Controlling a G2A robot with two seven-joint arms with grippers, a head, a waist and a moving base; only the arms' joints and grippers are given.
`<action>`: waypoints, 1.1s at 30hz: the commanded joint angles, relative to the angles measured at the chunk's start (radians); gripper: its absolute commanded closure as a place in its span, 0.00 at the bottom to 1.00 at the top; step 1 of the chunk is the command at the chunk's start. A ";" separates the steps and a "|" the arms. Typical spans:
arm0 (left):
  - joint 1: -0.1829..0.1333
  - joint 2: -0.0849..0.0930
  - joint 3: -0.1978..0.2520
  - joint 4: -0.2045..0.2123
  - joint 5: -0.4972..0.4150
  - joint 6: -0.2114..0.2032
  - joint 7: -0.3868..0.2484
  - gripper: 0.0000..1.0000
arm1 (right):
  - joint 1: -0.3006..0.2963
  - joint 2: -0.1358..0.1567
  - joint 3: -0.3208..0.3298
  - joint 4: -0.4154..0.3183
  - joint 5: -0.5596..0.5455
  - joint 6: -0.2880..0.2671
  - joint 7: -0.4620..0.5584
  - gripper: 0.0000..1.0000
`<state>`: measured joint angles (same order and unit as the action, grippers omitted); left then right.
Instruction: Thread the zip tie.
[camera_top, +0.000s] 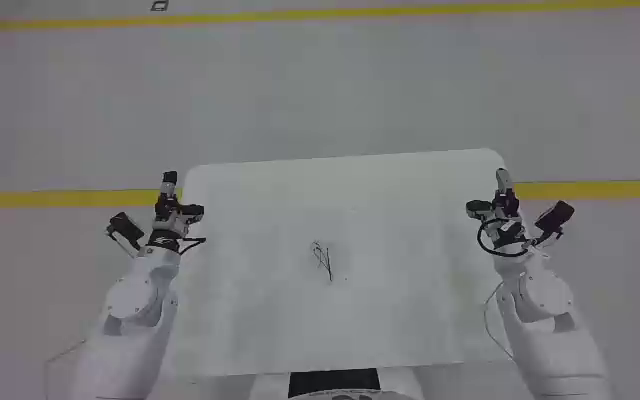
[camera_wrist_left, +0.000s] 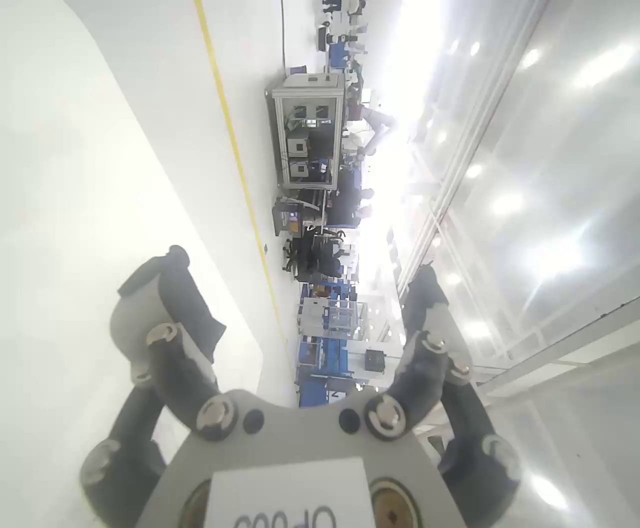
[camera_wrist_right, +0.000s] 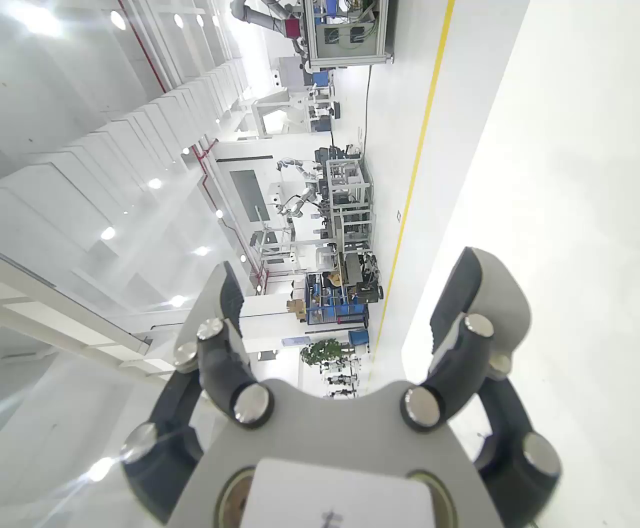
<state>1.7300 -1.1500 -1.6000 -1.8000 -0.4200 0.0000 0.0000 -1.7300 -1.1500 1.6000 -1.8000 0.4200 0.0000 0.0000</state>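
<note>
Both arms sit out at the flanks of the white table (camera_top: 420, 200), one at each side edge. The zip tie (camera_top: 322, 261) lies flat on the tabletop between them. It is roughly midway between the two pincers, well apart from each, and a little nearer the robot's body than their fingertips. It shows as a thin dark strand, possibly more than one, and is too small to tell which end carries the head.

The left pincer (camera_wrist_left: 295, 272) is spread wide with nothing between its pads. It points forward along the table's left edge, so the tie is off to its inner side. The right pincer (camera_wrist_right: 347, 267) mirrors it: jaws wide, empty, aimed forward along the right edge, with the tie off to its own inner side.

Why this layout? My read is that the arms are held clear at the sides so the overhead camera gets an open look at the tie. The wide jaws look like a ready stance rather than a grasp.

Nothing of the threading is done yet, and the tie lies untouched. The first step, I'd judge, is a pickup. One pincer swings inward and comes down over the strand, and the other takes the free end. The catch is that a strand this thin and flat on a smooth top could easily slip from the pads.
</note>
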 joint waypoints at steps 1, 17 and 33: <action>0.000 0.001 0.011 -0.017 0.019 -0.004 -0.024 0.00 | 0.000 0.000 0.000 0.000 0.000 0.000 0.000 0.00; 0.035 0.015 0.056 -0.094 0.244 0.006 -0.199 0.00 | 0.000 0.000 0.000 0.000 0.000 0.000 0.000 0.00; 0.057 0.028 0.135 -0.198 0.502 0.085 -0.333 0.00 | 0.000 0.000 0.000 0.000 0.000 0.000 0.000 0.00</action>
<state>1.7872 -1.1223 -1.4651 -1.9981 0.0820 0.0845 -0.3327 -1.7300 -1.1500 1.6000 -1.8000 0.4200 0.0000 0.0000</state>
